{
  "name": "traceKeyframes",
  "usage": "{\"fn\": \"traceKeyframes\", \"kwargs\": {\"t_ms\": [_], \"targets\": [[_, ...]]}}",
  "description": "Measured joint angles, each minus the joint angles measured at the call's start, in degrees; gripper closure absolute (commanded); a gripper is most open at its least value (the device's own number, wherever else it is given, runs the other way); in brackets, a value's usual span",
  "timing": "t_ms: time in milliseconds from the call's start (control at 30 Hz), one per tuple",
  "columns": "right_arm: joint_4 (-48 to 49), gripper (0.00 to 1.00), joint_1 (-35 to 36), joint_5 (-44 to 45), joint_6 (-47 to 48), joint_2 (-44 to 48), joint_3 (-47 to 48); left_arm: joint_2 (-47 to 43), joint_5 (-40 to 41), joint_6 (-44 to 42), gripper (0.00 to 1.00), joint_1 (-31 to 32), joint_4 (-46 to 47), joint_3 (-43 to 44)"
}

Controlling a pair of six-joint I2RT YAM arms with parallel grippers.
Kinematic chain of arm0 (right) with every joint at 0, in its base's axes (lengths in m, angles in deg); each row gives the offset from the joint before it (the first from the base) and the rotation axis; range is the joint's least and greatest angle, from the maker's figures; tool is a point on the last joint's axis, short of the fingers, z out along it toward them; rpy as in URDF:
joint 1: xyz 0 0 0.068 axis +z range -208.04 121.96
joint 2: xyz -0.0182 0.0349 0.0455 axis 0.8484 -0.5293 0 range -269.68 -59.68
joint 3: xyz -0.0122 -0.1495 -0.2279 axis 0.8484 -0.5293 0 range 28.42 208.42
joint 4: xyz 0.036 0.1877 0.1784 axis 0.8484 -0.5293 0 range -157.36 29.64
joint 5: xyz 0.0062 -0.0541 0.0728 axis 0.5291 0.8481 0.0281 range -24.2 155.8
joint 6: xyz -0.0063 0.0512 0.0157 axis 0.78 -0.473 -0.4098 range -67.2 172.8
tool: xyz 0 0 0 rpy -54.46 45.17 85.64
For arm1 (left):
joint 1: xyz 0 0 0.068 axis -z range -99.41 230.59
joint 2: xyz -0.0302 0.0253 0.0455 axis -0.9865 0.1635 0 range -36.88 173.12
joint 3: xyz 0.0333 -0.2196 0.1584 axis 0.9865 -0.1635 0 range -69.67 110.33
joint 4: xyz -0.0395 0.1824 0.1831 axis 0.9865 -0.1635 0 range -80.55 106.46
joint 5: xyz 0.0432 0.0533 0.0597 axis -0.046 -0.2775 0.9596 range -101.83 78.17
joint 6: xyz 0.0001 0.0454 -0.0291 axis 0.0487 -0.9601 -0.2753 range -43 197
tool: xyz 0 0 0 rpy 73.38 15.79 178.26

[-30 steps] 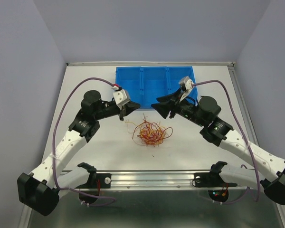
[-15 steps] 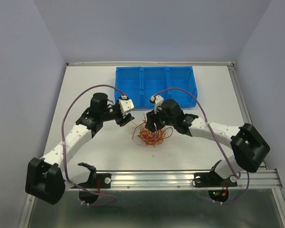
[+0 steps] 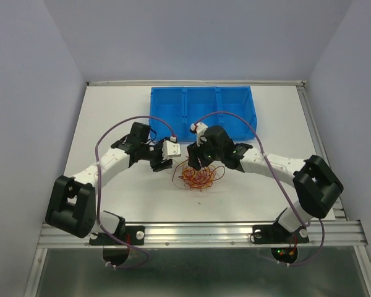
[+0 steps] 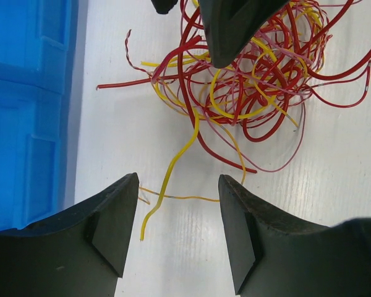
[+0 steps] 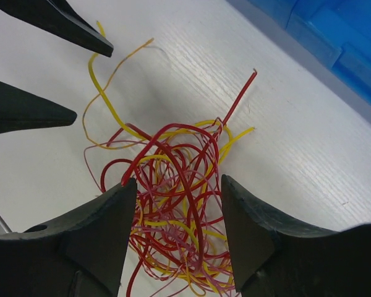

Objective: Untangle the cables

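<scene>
The cables (image 3: 201, 177) lie as one tangle of thin red, yellow and pink wires on the white table, just in front of the blue bin. My left gripper (image 3: 161, 164) is open at the tangle's left edge. In the left wrist view the gripper (image 4: 178, 183) has one loose yellow wire end (image 4: 165, 189) on the table between its fingertips, with nothing gripped. My right gripper (image 3: 195, 161) is open over the tangle's top. In the right wrist view its jaws (image 5: 178, 184) straddle the red and yellow loops (image 5: 176, 210) without closing on them.
The blue bin (image 3: 201, 90) with three compartments (image 5: 334, 31) stands behind the tangle, its wall close to both grippers (image 4: 25, 111). The two grippers are near each other; the right one's fingers (image 4: 235, 31) show in the left wrist view.
The left gripper has opened and come down to the tangle's edge. The right arm has swung left from the bin side and come down over the tangle. The cables have hardly shifted.
</scene>
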Motion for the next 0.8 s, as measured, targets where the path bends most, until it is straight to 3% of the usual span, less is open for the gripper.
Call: {"fn": "traceKeyframes", "kwargs": {"t_ms": [100,167,233,333,400,567,667,700,733,767,800], "targets": [[-2.2,0.48,0.0,-0.2,0.5,-0.5,0.0,0.0,-0.1,-1.0,0.36,0.0,-0.7,0.4],[-3.1,0.48,0.0,-0.3,0.8,-0.5,0.0,0.2,-0.2,-1.3,0.36,0.0,-1.1,0.8],[-3.8,0.65,0.0,-0.3,0.9,-0.5,0.0,0.7,-0.3,-1.3,0.36,0.0,-1.3,1.3],[-4.7,0.84,0.0,-0.1,1.3,-0.5,0.0,2.2,-0.4,-1.1,0.44,0.0,-1.3,2.4],[-5.1,0.92,0.0,0.0,1.3,-0.5,0.0,3.4,-0.4,-1.0,0.44,0.1,-1.1,3.0],[-5.3,0.98,0.0,0.0,1.4,-0.5,0.0,6.2,0.3,-0.4,0.45,0.8,-0.8,4.0],[-5.4,0.99,0.0,0.0,1.4,-0.4,0.0,6.8,0.7,-0.2,0.60,1.1,-0.6,4.0],[-5.5,0.99,0.0,0.0,1.4,-0.3,0.0,6.9,0.7,-0.2,0.77,1.2,-0.6,4.0],[-5.5,1.00,0.0,0.0,1.4,-0.3,0.0,6.9,0.8,0.0,0.88,1.4,-0.6,4.0],[-5.5,0.99,0.0,0.0,1.3,-0.3,0.0,6.9,1.0,0.4,0.97,1.6,-0.6,4.0],[-5.5,0.99,0.0,0.0,1.3,-0.3,0.0,7.0,1.2,0.2,1.00,1.9,-0.5,4.0]]}}
